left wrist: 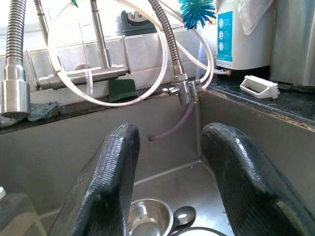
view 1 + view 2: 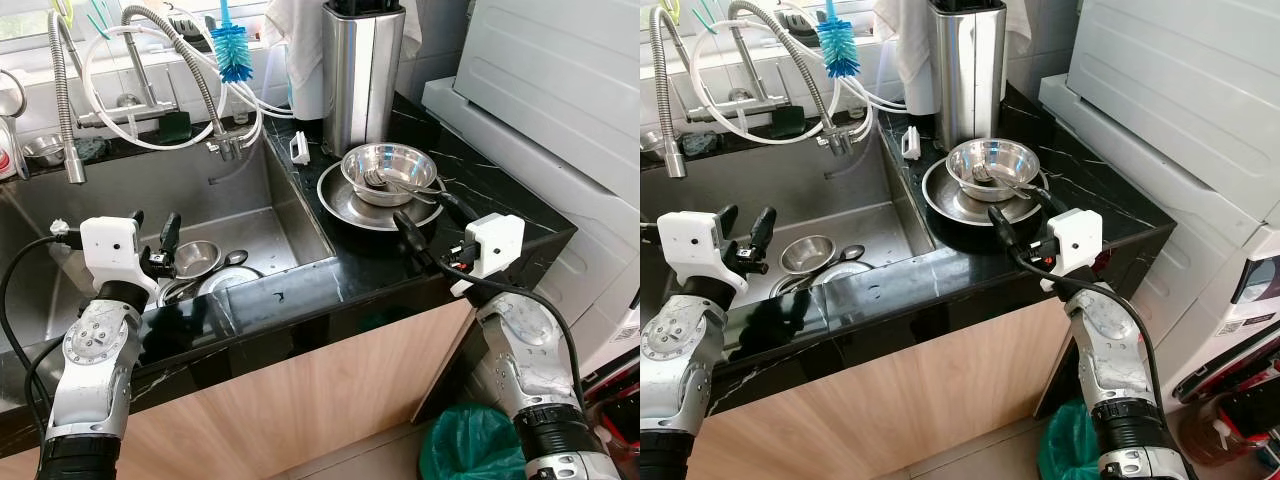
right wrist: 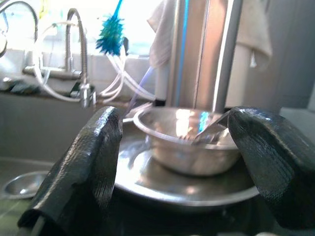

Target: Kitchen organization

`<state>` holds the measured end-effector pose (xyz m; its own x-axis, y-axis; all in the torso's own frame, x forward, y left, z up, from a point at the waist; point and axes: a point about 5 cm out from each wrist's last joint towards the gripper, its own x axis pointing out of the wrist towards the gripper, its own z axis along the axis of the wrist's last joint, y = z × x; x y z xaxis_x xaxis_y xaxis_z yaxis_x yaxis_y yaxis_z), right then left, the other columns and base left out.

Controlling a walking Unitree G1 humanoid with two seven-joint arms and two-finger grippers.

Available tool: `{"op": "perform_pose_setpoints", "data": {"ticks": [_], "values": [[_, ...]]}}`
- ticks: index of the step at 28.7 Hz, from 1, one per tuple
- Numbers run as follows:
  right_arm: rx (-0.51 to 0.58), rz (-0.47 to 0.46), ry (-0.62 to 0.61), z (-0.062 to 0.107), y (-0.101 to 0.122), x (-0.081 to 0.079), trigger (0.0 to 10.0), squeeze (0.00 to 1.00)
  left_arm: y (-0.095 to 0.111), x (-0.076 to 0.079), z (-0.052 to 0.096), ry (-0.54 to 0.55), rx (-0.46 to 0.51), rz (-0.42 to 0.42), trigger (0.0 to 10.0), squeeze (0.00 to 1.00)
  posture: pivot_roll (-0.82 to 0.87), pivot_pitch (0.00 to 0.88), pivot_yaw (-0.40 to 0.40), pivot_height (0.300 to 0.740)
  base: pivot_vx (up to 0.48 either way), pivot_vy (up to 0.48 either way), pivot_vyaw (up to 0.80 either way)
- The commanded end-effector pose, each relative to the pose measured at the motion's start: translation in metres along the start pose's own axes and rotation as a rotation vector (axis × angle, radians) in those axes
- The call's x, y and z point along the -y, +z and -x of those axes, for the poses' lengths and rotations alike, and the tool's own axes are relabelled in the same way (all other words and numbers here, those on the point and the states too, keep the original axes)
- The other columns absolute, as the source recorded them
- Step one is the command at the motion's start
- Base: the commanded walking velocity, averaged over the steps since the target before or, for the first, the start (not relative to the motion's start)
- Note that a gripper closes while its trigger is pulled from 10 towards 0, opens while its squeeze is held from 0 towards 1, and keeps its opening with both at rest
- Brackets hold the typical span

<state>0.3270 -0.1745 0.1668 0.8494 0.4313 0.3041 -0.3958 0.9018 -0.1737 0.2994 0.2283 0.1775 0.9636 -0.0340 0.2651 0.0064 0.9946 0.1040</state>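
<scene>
Right wrist view: right tool (image 3: 174,162) wide, empty, facing steel bowl (image 3: 189,140) on plate (image 3: 162,184); recommend gripping bowl rim squarely, w/ spoon (image 2: 385,181) kept level; left tool (image 2: 150,238) wide over sink (image 2: 250,190).

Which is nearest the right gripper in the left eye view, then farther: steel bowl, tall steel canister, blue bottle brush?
1. Steel bowl, on the plate just ahead of the right gripper.
2. Tall steel canister, behind the bowl on the counter.
3. Blue bottle brush, far back above the sink.

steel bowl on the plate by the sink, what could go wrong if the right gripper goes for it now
The steel bowl sits loose on a steel plate with cutlery inside; a pinch by the open right gripper could slide the bowl or tip the cutlery out. The plate lies close to the sink edge, so a push might send it in.
</scene>
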Motion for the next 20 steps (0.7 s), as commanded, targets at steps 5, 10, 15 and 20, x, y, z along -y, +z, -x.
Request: {"op": "perform_pose_setpoints", "data": {"ticks": [5, 10, 15, 20], "values": [[0.093, 0.07, -0.136, -0.004, 0.023, 0.022, 10.0, 0.0, 0.005, -0.001, 0.0, 0.002, 0.017, 0.002, 10.0, 0.0, 0.03, 0.006, 0.035, 0.74, 0.0, 0.0, 0.0], [0.107, 0.078, -0.237, 0.0, 0.026, 0.033, 10.0, 0.0, 0.003, -0.001, 0.0, 0.0, 0.012, 0.003, 10.0, 0.0, 0.03, 0.005, 0.035, 0.74, 0.0, 0.0, 0.0], [0.104, 0.036, -0.139, 0.0, 0.023, 0.018, 10.0, 0.0, 0.004, -0.002, -0.002, 0.011, 0.016, 0.002, 10.0, 0.0, 0.03, 0.007, 0.036, 0.74, 0.0, 0.0, 0.0], [0.083, -0.025, 0.07, -0.003, 0.019, -0.012, 10.0, 0.0, 0.004, -0.003, -0.002, 0.013, 0.018, 0.0, 10.0, 0.0, 0.03, 0.02, 0.035, 0.74, 0.0, 0.0, 0.0]]}}
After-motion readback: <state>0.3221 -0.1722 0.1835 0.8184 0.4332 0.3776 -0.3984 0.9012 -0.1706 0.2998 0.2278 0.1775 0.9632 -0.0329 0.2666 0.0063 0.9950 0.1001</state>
